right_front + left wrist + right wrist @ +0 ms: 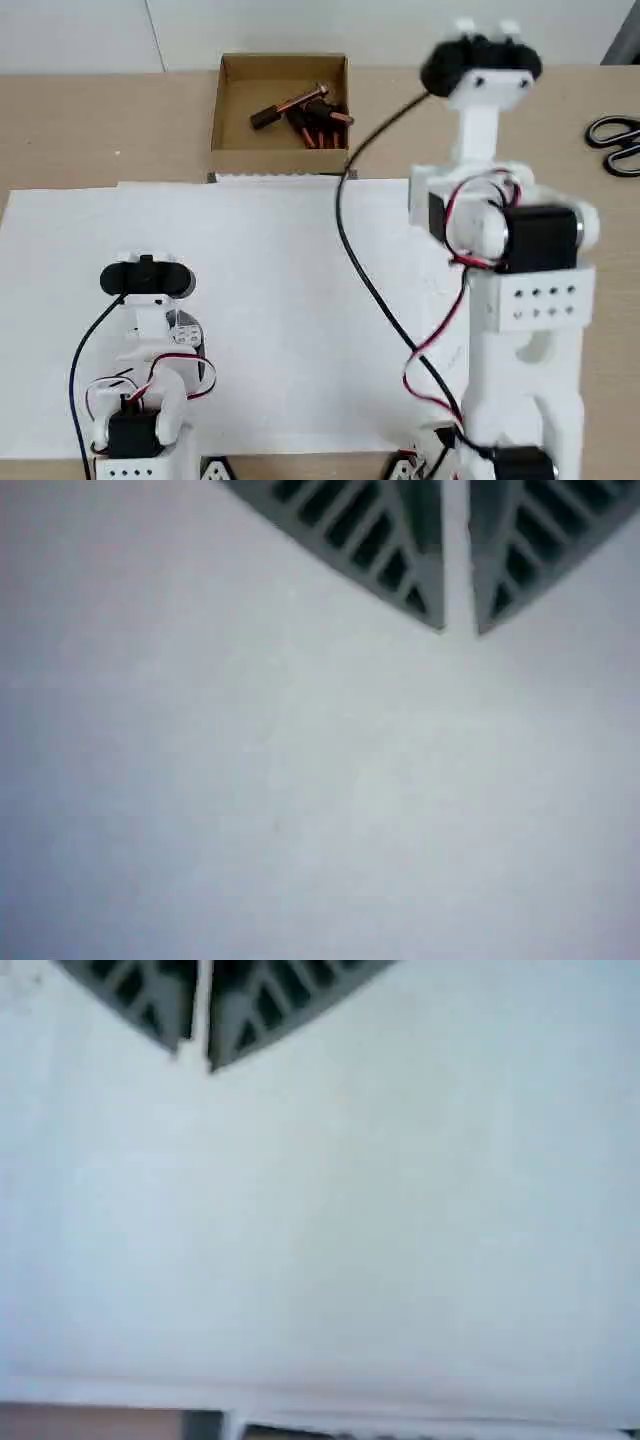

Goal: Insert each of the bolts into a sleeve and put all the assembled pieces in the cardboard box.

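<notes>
The cardboard box [222, 120] stands at the back of the table, just beyond the white paper sheet [270, 300]. Inside it lie several bolts in sleeves [310, 118], copper-coloured with dark ends, piled toward one side. My left arm [147, 290] rests folded low at the front left of the paper. Its gripper [460, 628] is shut with nothing in it, close above bare paper. My right arm [500, 250] stands on the right side. Its gripper [193, 1058] is also shut on nothing, high above the paper.
Black-handled scissors [617, 142] lie at the far right edge of the table. A black cable [365, 270] runs across the right part of the paper. The paper's edge and a strip of wooden table [90, 1422] appear in the right wrist view.
</notes>
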